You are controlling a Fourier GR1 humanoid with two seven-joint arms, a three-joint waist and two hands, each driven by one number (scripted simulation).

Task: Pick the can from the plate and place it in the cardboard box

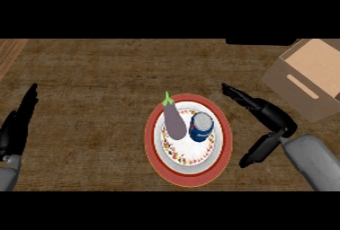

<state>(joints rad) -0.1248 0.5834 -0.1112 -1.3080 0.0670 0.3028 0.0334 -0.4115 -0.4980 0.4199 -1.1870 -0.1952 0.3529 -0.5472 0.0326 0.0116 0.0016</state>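
A short blue metal can (201, 127) stands upright on the right half of a round white plate with a red rim and a patterned border (188, 177), just beside a dark purple eggplant with a green stem (174, 121) that lies along the twelve-to-six line on the plate's left half. The black right hand (266, 117) hovers off the plate's three o'clock edge, fingers straight and spread from the thumb, holding nothing; from that hand the can lies toward nine o'clock, near but apart. The fingers point to about eleven o'clock, so I judge the hand must swing inward to close round the can's upright sides. The black left hand (19, 121) rests open at the view's nine o'clock edge, well apart from the plate, so the right is the nearer. The open brown cardboard box (310, 76) sits at two o'clock from the plate, beyond the right hand.
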